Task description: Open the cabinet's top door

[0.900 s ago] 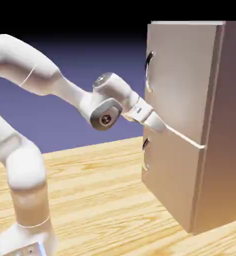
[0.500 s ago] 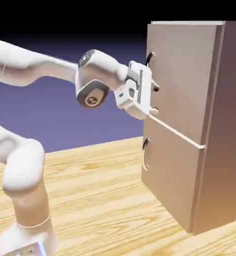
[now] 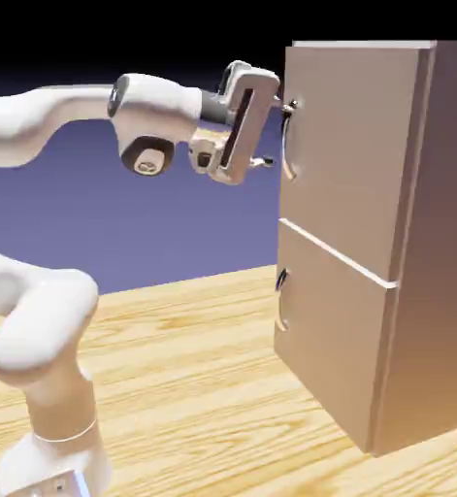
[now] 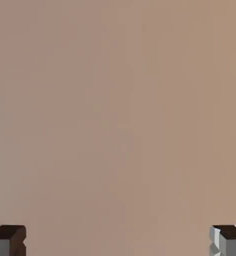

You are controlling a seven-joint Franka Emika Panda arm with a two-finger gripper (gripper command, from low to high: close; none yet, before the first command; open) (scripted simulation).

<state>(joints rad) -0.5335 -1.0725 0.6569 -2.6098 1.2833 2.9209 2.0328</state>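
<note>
The cabinet (image 3: 436, 243) stands at the exterior view's right, both doors flat and closed. Its top door (image 3: 353, 146) carries a dark curved handle (image 3: 287, 146) near its left edge. My gripper (image 3: 279, 133) is level with that handle, just left of the door face. It is open, with one fingertip by the handle's upper end and the other lower and further left, and nothing is between them. In the hand view the door's grey-brown surface (image 4: 118, 115) fills the picture. My gripper (image 4: 119, 241) shows there with its tips far apart at the bottom corners, and the handle is out of sight.
The shorter bottom door (image 3: 334, 340) has its own small handle (image 3: 282, 291) below the seam. The cabinet rests on a light wooden table (image 3: 193, 388). My arm's base and elbow (image 3: 48, 340) rise at the lower left.
The hand has risen from the seam between the two doors to the top door's handle and turned, so its fingers now point at the door. The jaws stay wide apart.
</note>
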